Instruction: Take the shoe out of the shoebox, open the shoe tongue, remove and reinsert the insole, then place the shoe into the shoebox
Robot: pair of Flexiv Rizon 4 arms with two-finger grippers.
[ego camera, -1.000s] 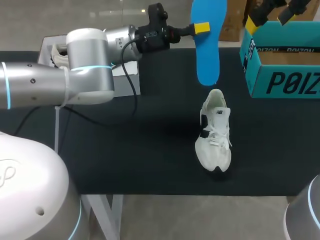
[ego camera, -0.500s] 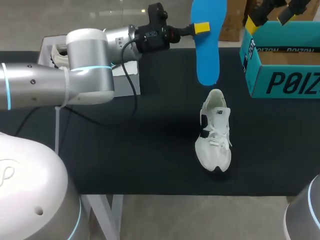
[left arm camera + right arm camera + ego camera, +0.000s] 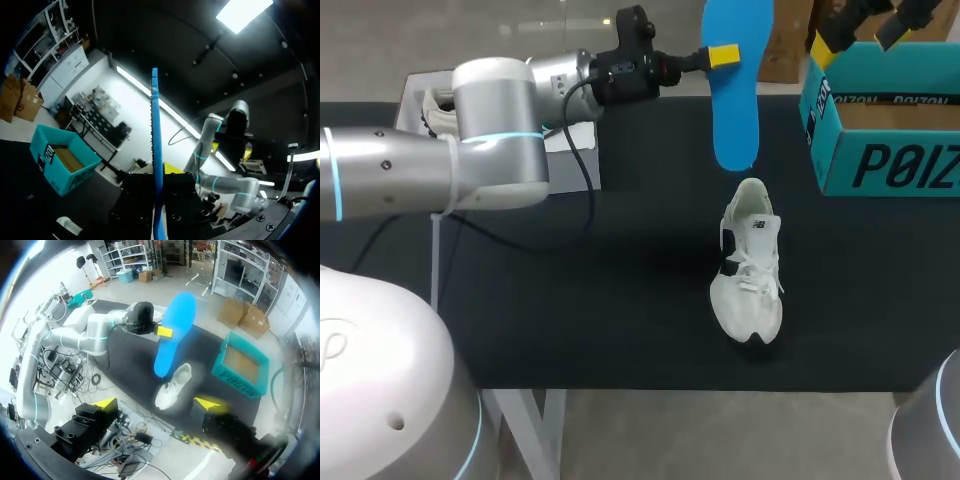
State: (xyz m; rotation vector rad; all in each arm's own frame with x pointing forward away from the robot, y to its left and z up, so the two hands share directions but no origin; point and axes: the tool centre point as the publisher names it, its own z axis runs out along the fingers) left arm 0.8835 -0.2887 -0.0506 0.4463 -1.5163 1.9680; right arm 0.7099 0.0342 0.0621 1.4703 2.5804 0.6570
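Seen from the head view, the left gripper (image 3: 723, 56) was clamped on a blue insole (image 3: 735, 95), its yellow-tipped fingers pinching the two flat faces near the upper part so that the insole hung lengthwise in the air. Its lower end pointed down toward the heel opening of a white shoe (image 3: 750, 270), which stood upright on the black table (image 3: 570, 300) with its toe toward the robot. The teal shoebox (image 3: 880, 150) sat open, well apart on the shoe's right. From the left wrist, the insole showed edge-on, a thin blue line rising between the fingers, with the shoebox and part of the shoe on the table far below. From the right wrist, the right gripper (image 3: 158, 404) hung high over the table with its fingers spread wide and nothing between them; the insole, shoe and shoebox all lay beneath it, and the insole was clear of the shoe. The insole appeared to be out and awaiting reinsertion. Doing that well would likely mean lining the insole up with the shoe's length, feeding its lower end in under the tongue at a shallow slant, and bringing the free right gripper down to steady the shoe so it did not tip or slide.
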